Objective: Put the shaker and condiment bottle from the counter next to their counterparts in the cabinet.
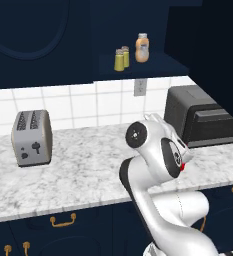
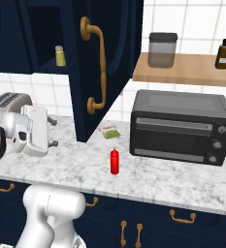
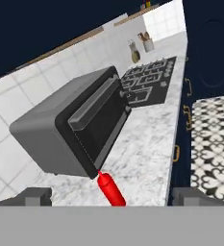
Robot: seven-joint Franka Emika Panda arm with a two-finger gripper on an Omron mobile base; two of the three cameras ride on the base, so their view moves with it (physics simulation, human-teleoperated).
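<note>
Red condiment bottle (image 2: 114,162) upright on marble counter (image 2: 148,179), near front edge, just left of black toaster oven (image 2: 180,127), apart from it; in hand view bottle (image 3: 111,189) lies between gripper (image 3: 106,196) finger tips, untouched; jaws wide, holding nothing; two olive-yellow shakers (image 1: 121,59) side by side on open cabinet (image 1: 138,67) shelf, orange-tan bottle (image 1: 142,48) just right of them; silver toaster (image 1: 32,137) far left on counter.

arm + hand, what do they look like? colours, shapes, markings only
Glossy white arm of rounded, bulbous links with black bands at the joints. Round black joint caps with small bolt dots; a small red mark beside one cap. The hand is a boxy white block with ribbed sides and small dark grey finger tips. No loose cables visible.
</note>
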